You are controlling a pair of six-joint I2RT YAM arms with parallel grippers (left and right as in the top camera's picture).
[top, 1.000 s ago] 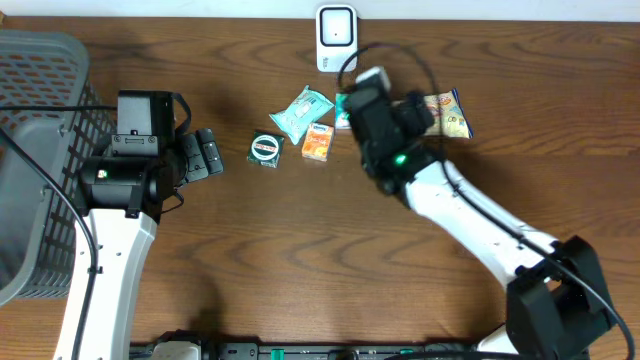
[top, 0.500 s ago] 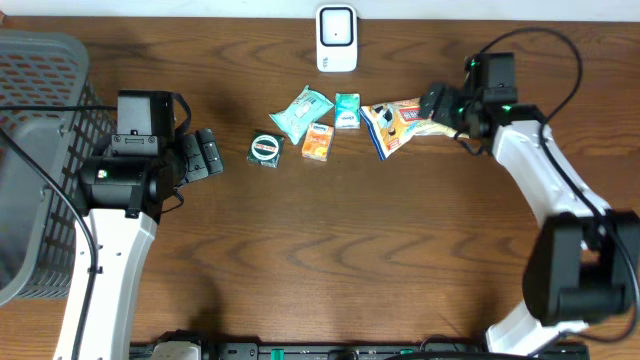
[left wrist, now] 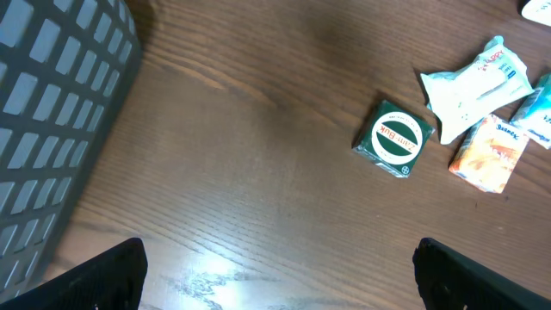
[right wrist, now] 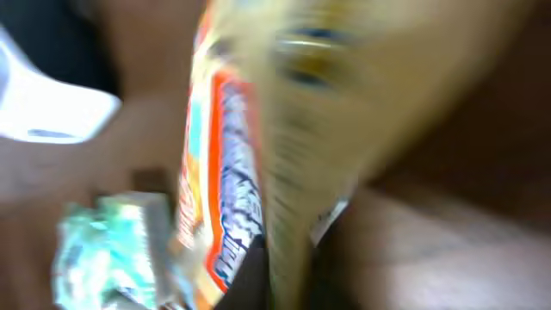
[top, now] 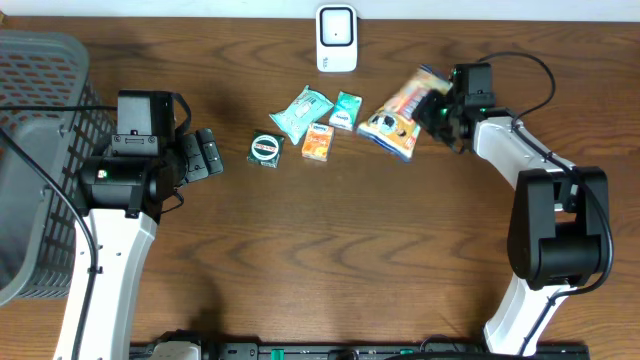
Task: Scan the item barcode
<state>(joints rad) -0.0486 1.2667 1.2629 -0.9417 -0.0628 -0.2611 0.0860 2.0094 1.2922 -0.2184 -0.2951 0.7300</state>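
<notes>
The right gripper point(top: 438, 100) is clamped shut on one end of the snack bag point(top: 402, 108). The bag is held tilted, its free end reaching out ahead of the jaws toward the small green packet point(top: 346, 110). In the right wrist view the bag point(right wrist: 258, 129) fills the space straight in front of the jaws, blurred and nearly edge-on. The white scanner point(top: 337, 38) stands beyond the bag's free end, off to one side and apart from it. The left gripper point(top: 207, 155) has its jaws spread wide and holds nothing. Ahead of them lie a small square green box point(left wrist: 394, 139), an orange box point(left wrist: 489, 153) and a teal packet point(left wrist: 472, 84) — with the grey basket point(left wrist: 52, 112) to one side.
</notes>
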